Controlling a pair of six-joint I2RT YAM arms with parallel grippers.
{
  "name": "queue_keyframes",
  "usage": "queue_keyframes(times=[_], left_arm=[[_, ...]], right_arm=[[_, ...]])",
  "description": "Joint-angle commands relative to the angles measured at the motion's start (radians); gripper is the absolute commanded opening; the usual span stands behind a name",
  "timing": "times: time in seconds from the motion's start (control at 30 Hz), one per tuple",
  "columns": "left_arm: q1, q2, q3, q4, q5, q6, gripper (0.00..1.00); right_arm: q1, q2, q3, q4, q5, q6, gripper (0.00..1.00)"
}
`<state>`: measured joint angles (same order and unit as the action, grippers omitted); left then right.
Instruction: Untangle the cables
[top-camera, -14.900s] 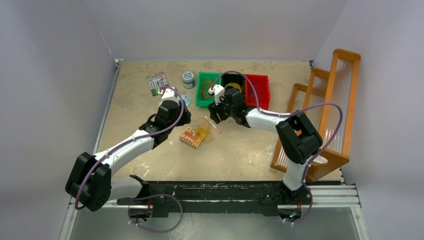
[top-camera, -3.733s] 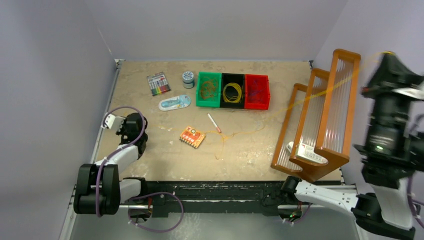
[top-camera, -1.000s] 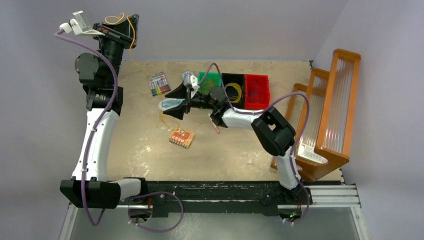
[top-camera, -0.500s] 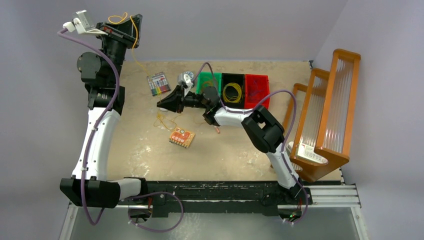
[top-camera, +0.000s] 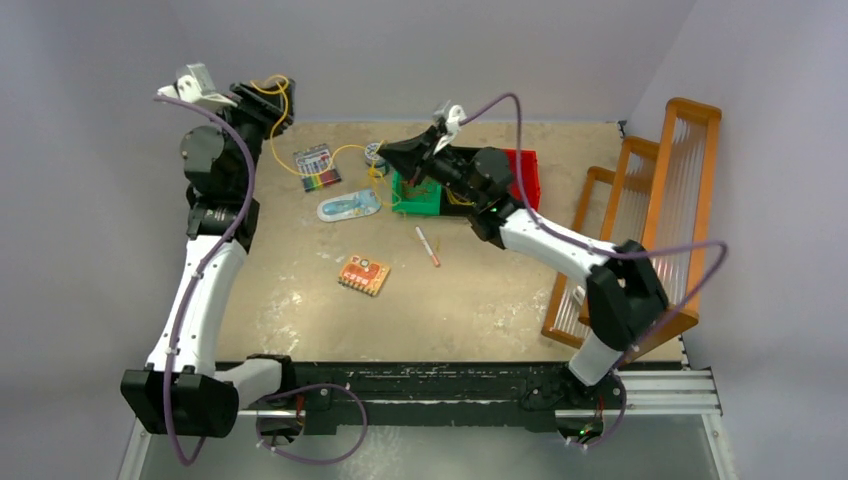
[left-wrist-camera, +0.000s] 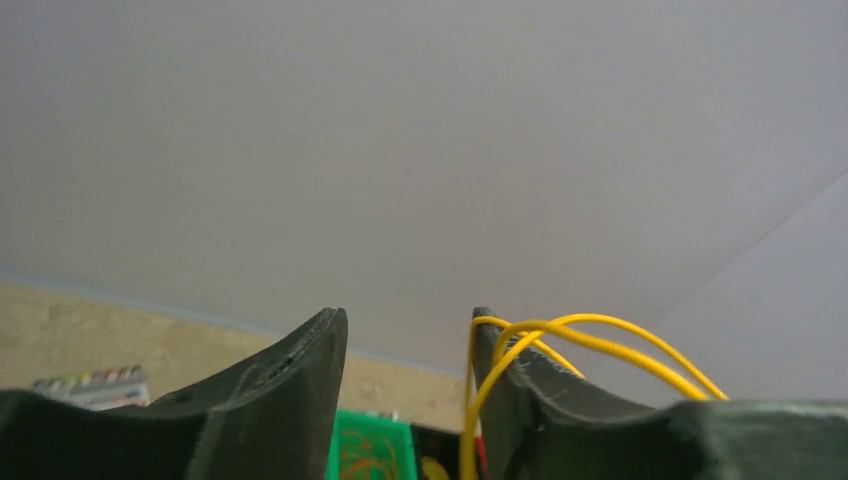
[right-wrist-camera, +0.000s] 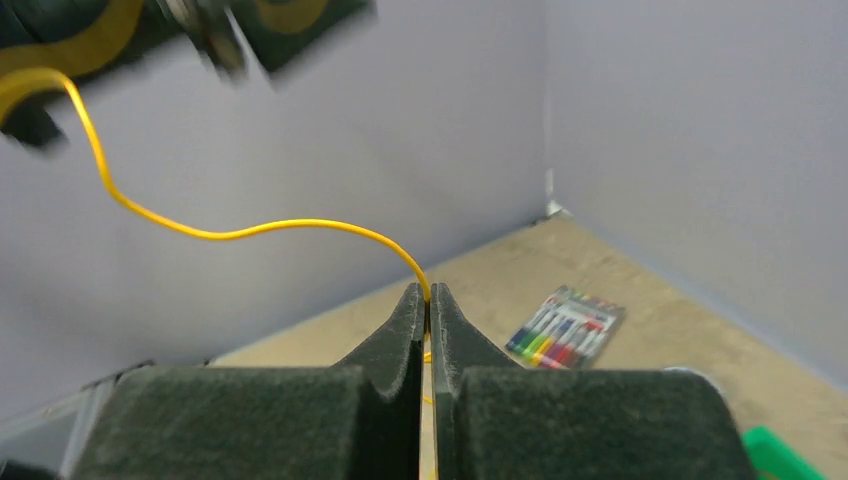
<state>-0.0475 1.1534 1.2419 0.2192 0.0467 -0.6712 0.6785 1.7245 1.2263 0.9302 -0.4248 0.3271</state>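
One yellow cable (top-camera: 272, 88) runs through the air between my two grippers. The left gripper (top-camera: 275, 100) is raised high at the back left. In the left wrist view it (left-wrist-camera: 408, 320) stands open, and loops of the yellow cable (left-wrist-camera: 600, 325) hang over its right finger. The right gripper (top-camera: 384, 150) hovers by the green bin (top-camera: 415, 195). In the right wrist view it (right-wrist-camera: 428, 292) is shut on the yellow cable (right-wrist-camera: 250, 232), which arcs up to the left arm. More cables lie coiled in the green bin.
A red bin (top-camera: 525, 172) sits right of the green one; my right arm covers the bin between them. A marker pack (top-camera: 317, 166), small tin (top-camera: 374, 152), blue-white card (top-camera: 348, 206), pen (top-camera: 428, 246) and orange circuit board (top-camera: 362, 275) lie on the table. An orange rack (top-camera: 650, 230) stands at the right.
The right gripper shut on the yellow cable and rose from the table toward the green bin. The left gripper rose and opened, leaving the cable draped on one finger.
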Motion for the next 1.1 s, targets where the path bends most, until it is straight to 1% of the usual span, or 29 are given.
queue_keyframes(times=[0.0, 0.03, 0.07, 0.23, 0.37, 0.5, 0.63, 0.73, 0.77, 0.8, 0.97, 1.07], left_arm=[[-0.003, -0.013, -0.127, 0.034, 0.014, -0.008, 0.58], [-0.003, -0.016, -0.155, 0.041, 0.025, -0.011, 0.63], [-0.003, -0.02, -0.182, 0.049, 0.037, -0.011, 0.64], [-0.003, -0.025, -0.299, 0.065, 0.043, 0.011, 0.68], [-0.002, -0.037, -0.364, 0.073, 0.019, 0.053, 0.71], [0.0, -0.046, -0.389, 0.009, -0.064, 0.112, 0.73], [0.004, -0.058, -0.404, -0.057, -0.189, 0.126, 0.74], [0.007, -0.07, -0.415, -0.105, -0.277, 0.125, 0.74], [0.009, -0.074, -0.415, -0.121, -0.301, 0.131, 0.74], [0.01, -0.078, -0.415, -0.136, -0.32, 0.139, 0.74], [0.017, -0.089, -0.401, -0.202, -0.414, 0.189, 0.75], [0.021, -0.09, -0.394, -0.222, -0.443, 0.222, 0.76]], right_arm=[[0.006, -0.143, 0.029, -0.227, 0.262, -0.102, 0.0], [-0.006, -0.163, 0.031, -0.256, 0.284, -0.103, 0.0], [-0.024, -0.181, 0.034, -0.278, 0.295, -0.101, 0.0], [-0.132, -0.27, 0.029, -0.348, 0.332, -0.071, 0.0], [-0.184, -0.338, 0.027, -0.396, 0.411, -0.097, 0.0], [-0.242, -0.391, 0.029, -0.46, 0.486, -0.111, 0.0], [-0.262, -0.432, 0.028, -0.488, 0.557, -0.108, 0.0], [-0.263, -0.451, 0.022, -0.5, 0.667, -0.121, 0.0], [-0.274, -0.456, 0.022, -0.502, 0.717, -0.131, 0.0], [-0.295, -0.462, 0.019, -0.503, 0.736, -0.135, 0.0], [-0.404, -0.49, 0.012, -0.523, 0.715, -0.129, 0.0], [-0.482, -0.493, 0.005, -0.547, 0.696, -0.118, 0.0]])
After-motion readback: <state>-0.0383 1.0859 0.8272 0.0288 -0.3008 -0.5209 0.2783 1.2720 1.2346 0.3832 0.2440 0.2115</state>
